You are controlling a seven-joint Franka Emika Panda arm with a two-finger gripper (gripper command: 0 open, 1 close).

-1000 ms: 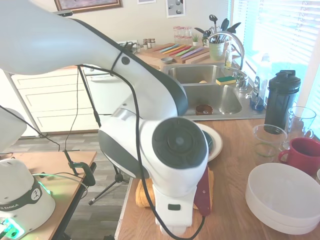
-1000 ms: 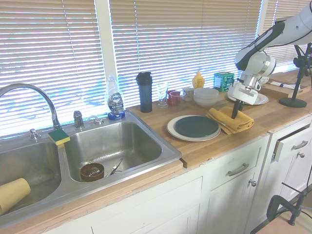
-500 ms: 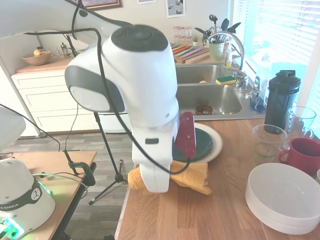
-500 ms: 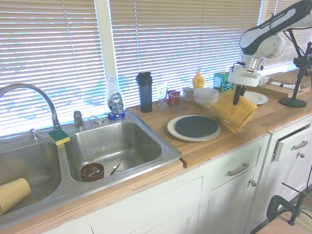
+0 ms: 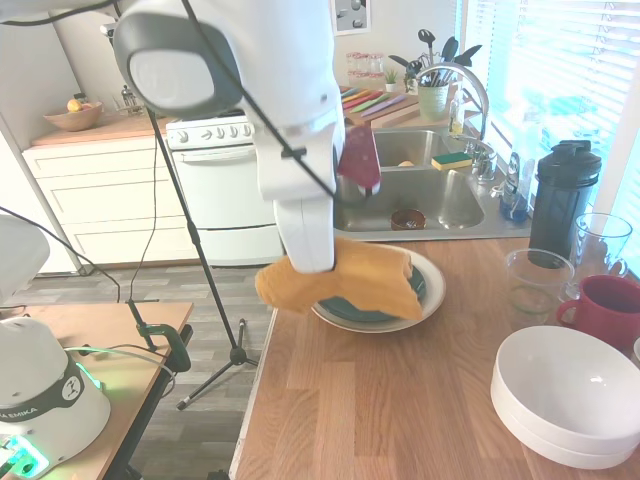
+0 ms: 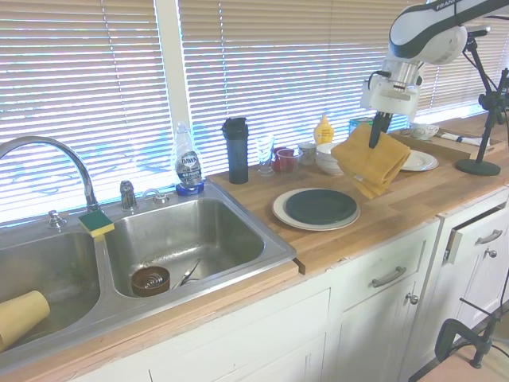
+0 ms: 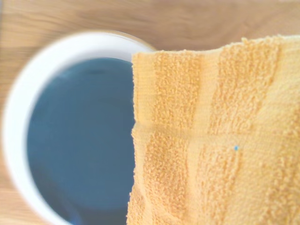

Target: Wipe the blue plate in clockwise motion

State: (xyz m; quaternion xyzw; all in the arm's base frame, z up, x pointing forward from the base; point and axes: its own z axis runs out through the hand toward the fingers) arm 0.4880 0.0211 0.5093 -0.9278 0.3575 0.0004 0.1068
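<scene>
Hanging from the closed hand (image 6: 377,127), a soft yellow towel (image 6: 371,159) is held above the counter (image 6: 413,199). The blue plate (image 6: 320,206), glossy, rigid and likely slippery, is nested in a cream plate (image 6: 278,212) near the counter's front edge; light pressure is advised.

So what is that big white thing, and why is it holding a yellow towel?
That white thing is a robot arm. Its gripper pinches a yellow towel and holds it in the air, above the wooden counter. Two pictures come from cameras standing in the kitchen, on opposite sides. The third comes from a camera on the robot's wrist, looking straight down. Below sits a blue plate resting on a bigger white plate. The robot is meant to wipe the blue one. The towel isn't touching it yet.
</scene>
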